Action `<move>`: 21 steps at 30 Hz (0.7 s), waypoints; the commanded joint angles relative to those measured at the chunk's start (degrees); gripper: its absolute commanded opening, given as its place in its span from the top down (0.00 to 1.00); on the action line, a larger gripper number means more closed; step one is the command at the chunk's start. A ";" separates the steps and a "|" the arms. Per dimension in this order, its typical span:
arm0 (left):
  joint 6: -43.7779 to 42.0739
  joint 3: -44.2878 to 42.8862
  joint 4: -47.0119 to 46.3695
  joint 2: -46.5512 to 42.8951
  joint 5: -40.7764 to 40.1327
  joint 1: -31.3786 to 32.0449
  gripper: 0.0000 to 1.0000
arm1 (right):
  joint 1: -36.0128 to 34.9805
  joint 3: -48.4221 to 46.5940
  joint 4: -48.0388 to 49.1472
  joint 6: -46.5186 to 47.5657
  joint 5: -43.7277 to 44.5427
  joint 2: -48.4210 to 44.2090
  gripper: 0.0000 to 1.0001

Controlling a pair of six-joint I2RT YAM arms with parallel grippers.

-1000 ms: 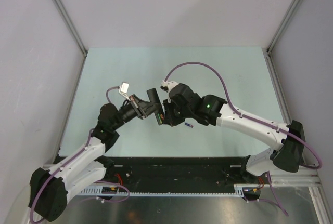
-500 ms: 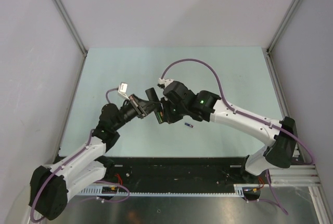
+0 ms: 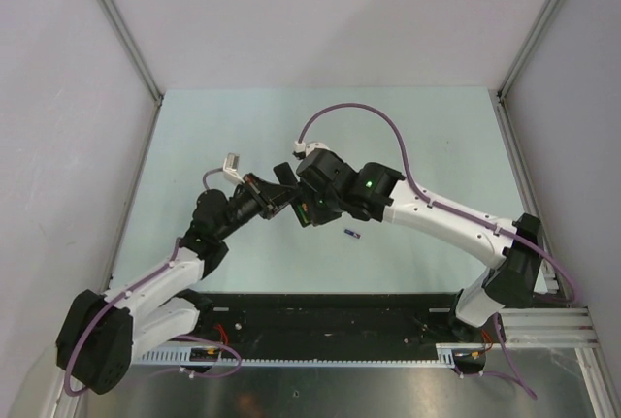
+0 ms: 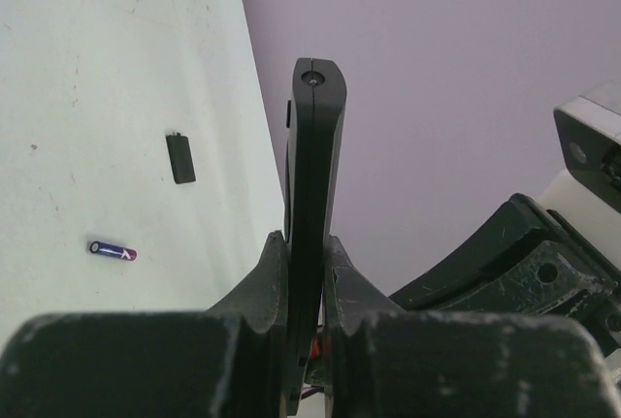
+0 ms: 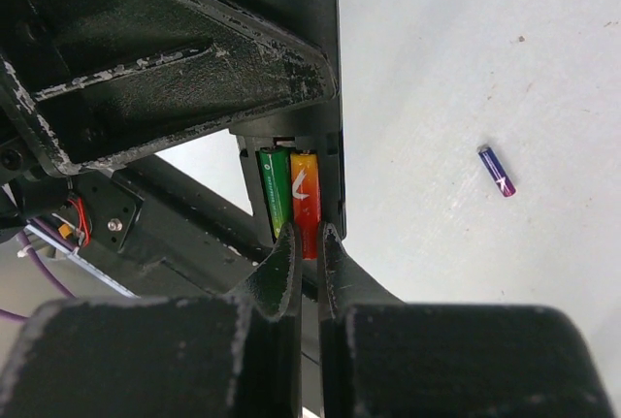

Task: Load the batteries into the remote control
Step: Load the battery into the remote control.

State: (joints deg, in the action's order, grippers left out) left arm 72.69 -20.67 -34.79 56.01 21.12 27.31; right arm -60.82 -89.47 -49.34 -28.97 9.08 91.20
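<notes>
Over the middle of the table (image 3: 194, 146), both arms meet pretty much nose to nose. The left gripper (image 4: 306, 248) is clamped tight on the remote control (image 4: 315, 146), jaws squeezing its two broad faces near the middle. From the left wrist cam you only get it edge-on, sticking straight out past the tips. It's held up off the surface, not lying flat.

On the open back of it you can see the recess with the green battery (image 5: 275, 195) and the red battery (image 5: 304, 200) lying side by side and touching. Green is on the left in the right wrist view.

The right gripper (image 5: 309, 243) is pinched almost closed, just a sliver of gap, with its tips pressing on the near end of the red battery. Can't tell if that one is seated all the way.

Down on the table a blue-purple battery (image 3: 352, 235) lies by itself, near the right gripper but not touching anything. A small flat black piece (image 4: 180, 158) lies a bit beyond it.
</notes>
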 commanded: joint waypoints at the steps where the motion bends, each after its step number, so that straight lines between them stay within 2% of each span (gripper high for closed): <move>1: 9.84 -2.27 -13.02 -0.81 7.17 2.31 1.00 | 1.31 -1.67 0.92 -0.91 6.92 2.76 1.00; 13: 10.46 -1.57 -16.45 0.06 8.93 1.61 1.00 | 1.49 -3.08 -1.46 0.41 4.81 3.11 0.99; 21: 10.72 -1.66 -16.72 0.59 9.11 0.73 1.00 | 1.49 -3.69 -2.95 0.67 5.15 3.37 0.86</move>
State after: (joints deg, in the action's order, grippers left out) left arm 75.24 -20.45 -38.98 58.13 22.35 27.22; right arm -60.64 -92.40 -52.69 -28.80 9.39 92.05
